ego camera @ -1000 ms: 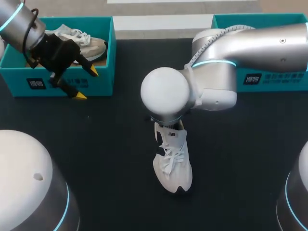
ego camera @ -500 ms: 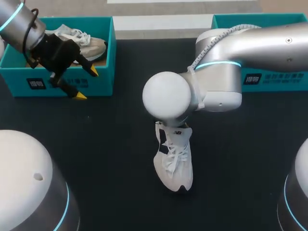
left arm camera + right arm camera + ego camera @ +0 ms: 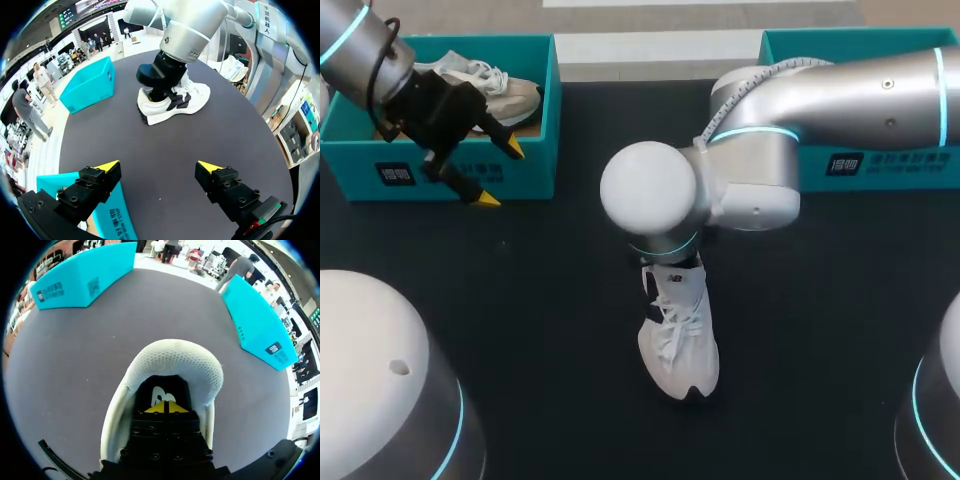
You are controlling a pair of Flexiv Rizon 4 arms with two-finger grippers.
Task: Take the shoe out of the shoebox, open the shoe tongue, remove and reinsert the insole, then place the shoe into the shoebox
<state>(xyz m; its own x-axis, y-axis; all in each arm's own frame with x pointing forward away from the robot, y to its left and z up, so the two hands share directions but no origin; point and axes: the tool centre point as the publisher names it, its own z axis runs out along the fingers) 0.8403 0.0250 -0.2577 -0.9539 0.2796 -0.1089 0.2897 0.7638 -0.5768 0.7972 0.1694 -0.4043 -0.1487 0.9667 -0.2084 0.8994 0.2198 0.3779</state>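
Dark table [image 3: 520,300] with a teal left shoebox [image 3: 520,170], a right shoebox [image 3: 880,165] and a white shoe [image 3: 678,335] in the middle
The left gripper [image 3: 159,166] hung by the left shoebox, fingers spread; the right gripper [image 3: 164,408] had its tips together inside the shoe's heel opening (perhaps pinching the insole [image 3: 161,390])

Right arm [image 3: 750,180] shifted left; shoe [image 3: 678,340] swung back straight

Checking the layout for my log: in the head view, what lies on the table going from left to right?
From the left: left shoebox → white shoe → right shoebox.
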